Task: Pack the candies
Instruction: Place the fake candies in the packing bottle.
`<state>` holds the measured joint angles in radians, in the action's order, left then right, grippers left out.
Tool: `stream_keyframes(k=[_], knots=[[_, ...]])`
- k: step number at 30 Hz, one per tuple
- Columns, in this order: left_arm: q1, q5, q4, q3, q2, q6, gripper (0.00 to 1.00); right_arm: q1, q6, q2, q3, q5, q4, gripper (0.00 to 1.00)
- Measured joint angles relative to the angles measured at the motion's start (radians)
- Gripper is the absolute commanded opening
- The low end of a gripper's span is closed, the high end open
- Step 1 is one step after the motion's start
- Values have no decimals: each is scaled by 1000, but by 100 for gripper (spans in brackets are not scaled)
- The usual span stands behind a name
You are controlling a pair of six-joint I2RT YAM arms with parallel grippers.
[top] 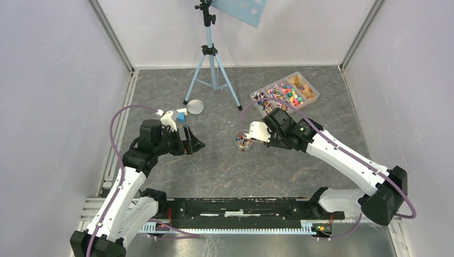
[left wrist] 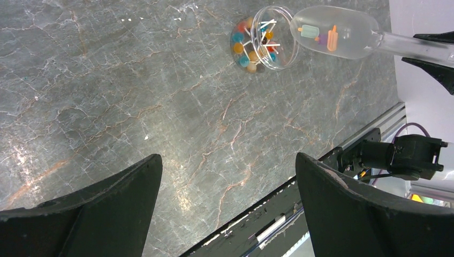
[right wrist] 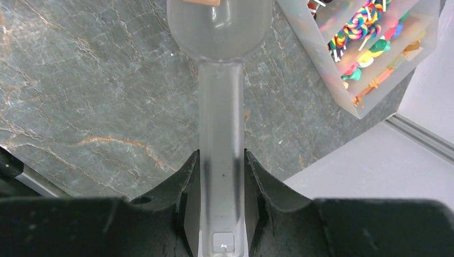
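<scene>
Most of the candies (top: 288, 93) lay in a clear divided tray (top: 317, 95) at about one o'clock on the bench (top: 214, 171). A smaller share already sat in a little clear cup (left wrist: 285, 51) near the middle. A few more rode in the bowl of a clear plastic scoop (right wrist: 222, 134), held just beside the cup's rim on its three o'clock side.

The right jaws were clenched on the scoop's flat handle, one on each edge. The left jaws stood wide and released, gripping nothing, over bare bench at nine o'clock from the cup.

A round lid (top: 194, 107) and a blue-and-white block (top: 182, 114) lay near eleven o'clock. A tripod (top: 211, 69) stood at twelve.

The sweets looked light, hard and loose, some on thin sticks and some in twisted wrappers. They were probably too small and too ready to roll for pinching one at a time. The scoop seemed the better tool, gripped low on the stiff handle. The cup looked light enough to tip or slide if nudged, so it would best be held by its wall.

No brand, label or legible writing showed on the tray, cup or scoop.
</scene>
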<state>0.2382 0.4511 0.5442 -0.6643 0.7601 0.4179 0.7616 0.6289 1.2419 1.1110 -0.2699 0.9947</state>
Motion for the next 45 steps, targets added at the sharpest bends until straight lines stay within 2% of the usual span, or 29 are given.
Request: stream_keyframes(k=[14,28,34,40,43,45], knots=[[0,0,0,0,-2,0,100,58,-42,27,68,-97,88,0],[0,-5,0,0,-4,0,100,70,-58,35,95,-107,116,0],[0,-42,2,0,-29,0,100,71,-60,27,99,-34,93,0],[0,-7,1,-5,-4,0,96,72,-60,-18,98,142,7,0],[0,32,0,-40,51,0,88,74,-60,-38,78,253,-65,0],[0,66,-8,-73,76,0,86,74,-60,-53,52,317,-109,0]])
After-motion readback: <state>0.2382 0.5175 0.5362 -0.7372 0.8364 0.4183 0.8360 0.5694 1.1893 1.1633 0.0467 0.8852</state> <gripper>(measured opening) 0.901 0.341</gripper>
